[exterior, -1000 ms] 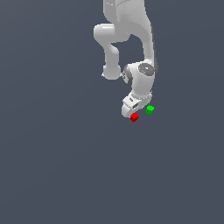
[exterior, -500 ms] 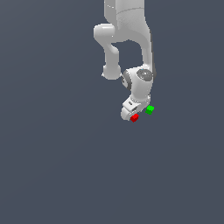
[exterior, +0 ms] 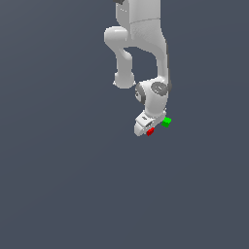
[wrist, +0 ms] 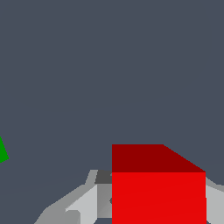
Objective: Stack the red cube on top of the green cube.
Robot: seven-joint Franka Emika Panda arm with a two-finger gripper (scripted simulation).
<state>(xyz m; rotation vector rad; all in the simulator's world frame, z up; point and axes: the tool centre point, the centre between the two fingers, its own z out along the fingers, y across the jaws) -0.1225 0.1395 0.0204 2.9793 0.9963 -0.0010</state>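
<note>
The red cube (exterior: 150, 131) lies on the grey floor under the white gripper (exterior: 146, 128), which has come down over it. In the wrist view the red cube (wrist: 157, 188) is between the two fingers (wrist: 87, 201), with a gap still showing beside it. The gripper is still open around it. The green cube (exterior: 166, 122) sits on the floor close by, toward the exterior view's right and slightly farther back. In the wrist view only a sliver of the green cube (wrist: 2, 151) shows at the picture's edge.
The white arm (exterior: 146, 44) reaches down from the top of the exterior view. Plain dark grey floor (exterior: 73, 185) lies all around the two cubes.
The gripper has sunk lower onto the red cube. Neither cube has moved.
</note>
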